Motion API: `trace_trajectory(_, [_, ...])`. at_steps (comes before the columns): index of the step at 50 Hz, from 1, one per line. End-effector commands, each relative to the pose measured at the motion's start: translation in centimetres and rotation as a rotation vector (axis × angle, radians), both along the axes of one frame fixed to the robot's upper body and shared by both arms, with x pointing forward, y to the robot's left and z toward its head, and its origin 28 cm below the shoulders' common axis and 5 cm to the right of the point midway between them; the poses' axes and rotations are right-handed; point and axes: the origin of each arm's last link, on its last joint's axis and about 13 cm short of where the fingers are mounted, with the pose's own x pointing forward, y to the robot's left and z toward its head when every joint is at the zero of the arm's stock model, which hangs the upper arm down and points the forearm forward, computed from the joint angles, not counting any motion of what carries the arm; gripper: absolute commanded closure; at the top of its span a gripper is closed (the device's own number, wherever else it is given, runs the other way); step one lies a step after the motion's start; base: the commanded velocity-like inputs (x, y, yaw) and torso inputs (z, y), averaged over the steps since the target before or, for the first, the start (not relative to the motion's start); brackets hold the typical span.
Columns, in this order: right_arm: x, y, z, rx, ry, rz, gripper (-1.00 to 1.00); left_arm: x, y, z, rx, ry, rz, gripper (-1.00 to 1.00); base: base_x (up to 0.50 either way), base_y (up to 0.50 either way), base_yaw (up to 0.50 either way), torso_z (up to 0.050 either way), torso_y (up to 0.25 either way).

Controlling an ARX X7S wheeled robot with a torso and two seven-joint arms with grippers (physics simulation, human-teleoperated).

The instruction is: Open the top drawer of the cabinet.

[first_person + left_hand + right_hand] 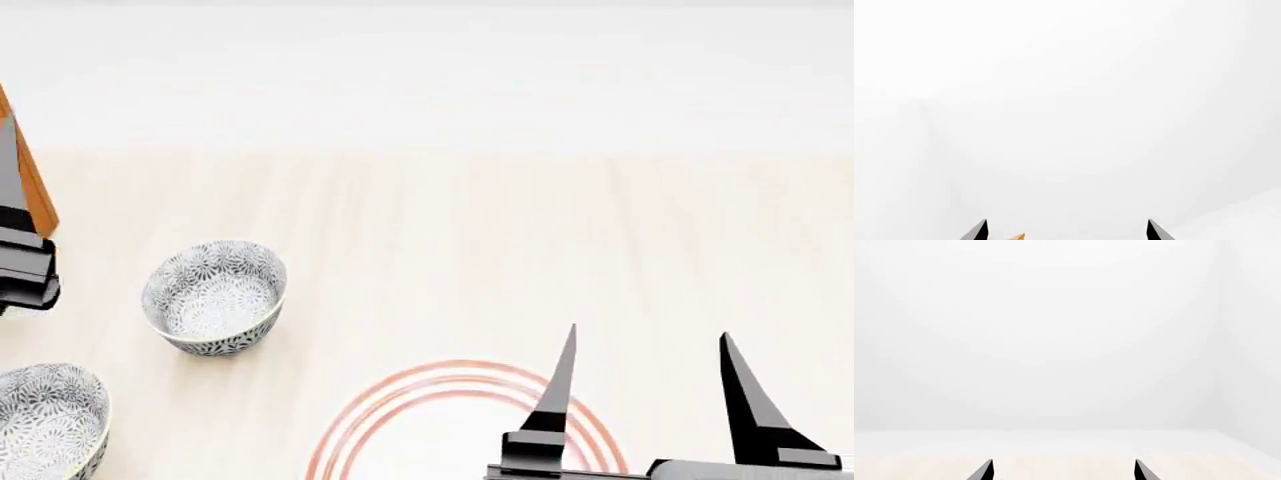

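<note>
Only an orange-brown edge of the cabinet (pixel 32 190) shows at the worktop's (pixel 534 230) far left, standing upright; its drawer is out of sight. The left gripper (pixel 1066 231) and right gripper (pixel 650 400) both hold their fingers apart, empty.

Two patterned bowls on the light wood table (pixel 441 230): bowl one (pixel 215 296) left of centre, tilted; bowl two (pixel 47 420) lower-left corner, cut by the frame edge, apart from the first. White plate (pixel 400 440) with red rings, bottom centre.
</note>
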Motion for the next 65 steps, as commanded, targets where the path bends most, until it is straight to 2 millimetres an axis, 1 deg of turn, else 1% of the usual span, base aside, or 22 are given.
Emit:
trace_trajectory(1, [0.0, 0.2, -0.2, -0.009, 0.018, 0.009, -1.00, 1.3, 1.9, 3.6, 0.324, -0.013, 0.188, -1.00, 0.00, 0.00, 0.00, 0.000, 0.000])
trace_trajectory(5, [-0.1, 0.3, -0.3, -0.021, 0.023, 0.023, -1.00, 2.1, 2.3, 4.5, 0.406, 0.001, 0.223, -1.00, 0.00, 0.00, 0.00, 0.000, 0.000])
trace_trajectory(6, [-0.2, 0.3, -0.3, -0.023, 0.023, 0.026, -1.00, 2.2, 2.4, 4.6, 0.440, 0.015, 0.210, -1.00, 0.00, 0.00, 0.00, 0.000, 0.000])
trace_trajectory(7, [-0.2, 0.4, -0.3, -0.025, 0.025, 0.030, -1.00, 2.5, 2.6, 4.8, 0.485, 0.010, 0.244, -1.00, 0.00, 0.00, 0.00, 0.000, 0.000])
trace_trajectory(11, [-0.3, 0.4, -0.4, -0.030, 0.025, 0.038, -1.00, 3.2, 3.0, 5.4, 0.538, 0.066, 0.279, -1.00, 0.00, 0.00, 0.00, 0.000, 0.000])
trace_trajectory(12, [-0.3, 0.4, -0.4, -0.032, 0.025, 0.039, -1.00, 3.4, 3.1, 5.4, 0.547, 0.104, 0.296, -1.00, 0.00, 0.00, 0.00, 0.000, 0.000])
trace_trajectory(13, [-0.3, 0.4, -0.4, -0.033, 0.025, 0.039, -1.00, 3.5, 3.1, 5.5, 0.545, 0.096, 0.289, -1.00, 0.00, 0.00, 0.00, 0.000, 0.000])
trace_trajectory(14, [-0.3, 0.4, -0.4, -0.035, 0.025, 0.040, -1.00, 3.7, 3.2, 5.6, 0.588, 0.118, 0.301, -1.00, 0.00, 0.00, 0.00, 0.000, 0.000])
trace_trajectory(19, [-0.3, 0.4, -0.4, -0.039, 0.024, 0.042, -1.00, 4.3, 3.4, 5.8, 0.674, 0.130, 0.301, -1.00, 0.00, 0.00, 0.00, 0.000, 0.000])
trace_trajectory(21, [-0.3, 0.5, -0.5, -0.046, 0.025, 0.046, -1.00, 4.7, 3.6, 5.8, 0.715, 0.133, 0.345, -1.00, 0.00, 0.00, 0.00, 0.000, 0.000])
trace_trajectory(22, [-0.3, 0.5, -0.5, -0.048, 0.025, 0.047, -1.00, 4.9, 3.6, 5.8, 0.709, 0.154, 0.346, -1.00, 0.00, 0.00, 0.00, 0.000, 0.000])
trace_trajectory(23, [-0.3, 0.5, -0.5, -0.052, 0.026, 0.049, -1.00, 5.2, 3.7, 5.7, 0.702, 0.216, 0.335, -1.00, 0.00, 0.00, 0.00, 0.000, 0.000])
trace_trajectory(25, [-0.3, 0.5, -0.5, -0.055, 0.026, 0.051, -1.00, 5.5, 3.8, 5.5, 0.706, 0.270, 0.353, -1.00, 0.00, 0.00, 0.00, 0.000, 0.000])
trace_trajectory(27, [-0.3, 0.6, -0.6, -0.061, 0.026, 0.054, -1.00, 6.1, 3.9, 5.2, 0.697, 0.368, 0.376, -1.00, 0.00, 0.00, 0.00, 0.000, 0.000])
trace_trajectory(29, [-0.3, 0.6, -0.6, -0.064, 0.027, 0.056, -1.00, 6.5, 3.9, 5.1, 0.708, 0.401, 0.401, -1.00, 0.00, 0.00, 0.00, 0.000, 0.000])
trace_trajectory(30, [-0.2, 0.6, -0.6, -0.066, 0.027, 0.056, -1.00, 6.6, 3.8, 5.0, 0.675, 0.444, 0.356, -1.00, 0.00, 0.00, 0.00, 0.000, 0.000])
trace_trajectory(34, [-0.2, 0.6, -0.7, -0.071, 0.028, 0.057, -1.00, 6.8, 3.7, 4.6, 0.648, 0.535, 0.311, -1.00, 0.00, 0.00, 0.00, 0.000, 0.000])
trace_trajectory(39, [-0.2, 0.6, -0.7, -0.077, 0.028, 0.061, -1.00, 7.3, 3.7, 4.5, 0.642, 0.556, 0.313, -1.00, 0.00, 0.00, 0.00, 0.000, 0.000])
trace_trajectory(45, [-0.2, 0.6, -0.9, -0.081, 0.030, 0.064, -1.00, 7.4, 4.0, 3.9, 0.676, 0.592, 0.324, -1.00, 0.00, 0.00, 0.00, 0.000, 0.000])
trace_trajectory(53, [-0.2, 0.7, -1.0, -0.084, 0.034, 0.068, -1.00, 8.4, 4.5, 3.6, 0.655, 0.614, 0.360, -1.00, 0.00, 0.00, 0.00, 0.000, 0.000])
trace_trajectory(56, [-0.2, 0.7, -1.2, -0.087, 0.038, 0.070, -1.00, 9.3, 4.8, 3.2, 0.635, 0.637, 0.381, -1.00, 0.00, 0.00, 0.00, 0.000, 0.000])
trace_trajectory(65, [-0.2, 0.8, -1.4, -0.094, 0.044, 0.075, -1.00, 10.4, 4.8, 2.5, 0.628, 0.660, 0.394, -1.00, 0.00, 0.00, 0.00, 0.000, 0.000])
